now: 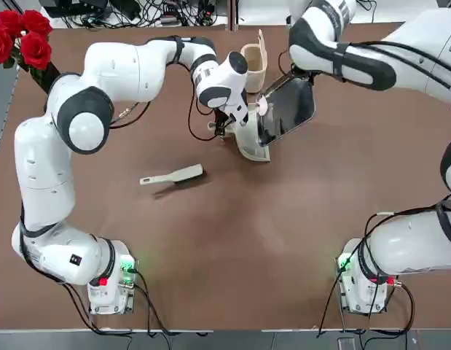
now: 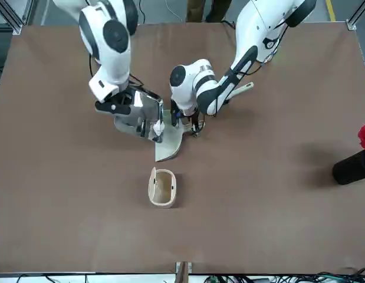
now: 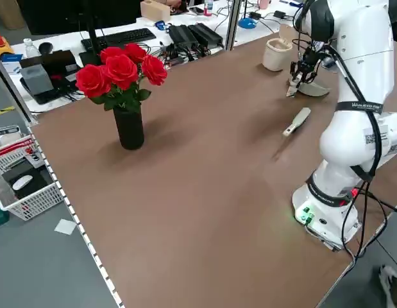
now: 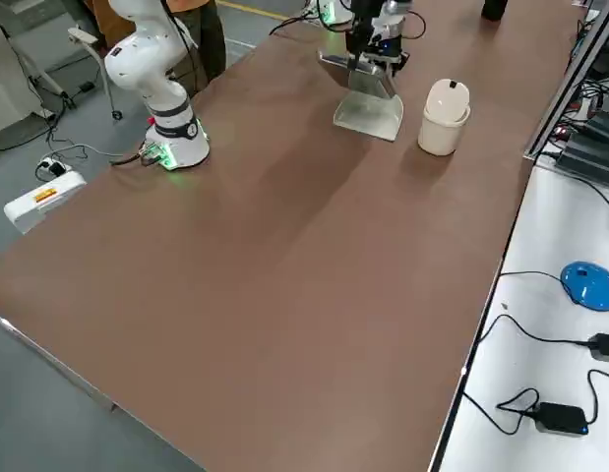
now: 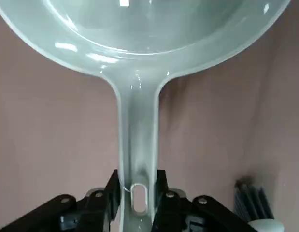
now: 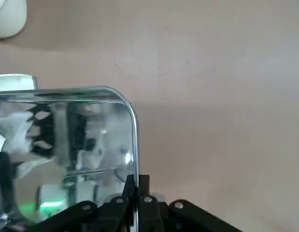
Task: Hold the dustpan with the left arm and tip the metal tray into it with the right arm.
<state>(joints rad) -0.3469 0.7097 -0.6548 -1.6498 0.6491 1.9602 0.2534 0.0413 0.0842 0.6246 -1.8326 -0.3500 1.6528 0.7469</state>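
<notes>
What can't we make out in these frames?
- Dustpan scoop: in the top view, the metal tray covers part of it.
- Scoop's far end: cut off by the left wrist view's top edge.
- Brush: bottom edge of the left wrist view cuts it off.
- Inside of the cup-like holder: its raised flap hides it in the right side view.
- Right tool: mostly hidden behind the left arm in the left side view.

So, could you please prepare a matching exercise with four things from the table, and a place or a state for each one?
1. dustpan
2. metal tray
3. hand brush
4. cup-like holder

A. lying on the table, not held
B. gripped by its handle in the left gripper
C. standing near the dustpan
D. tilted over the dustpan, held by the right gripper

Pairs: 1-B, 2-D, 3-A, 4-C
</notes>
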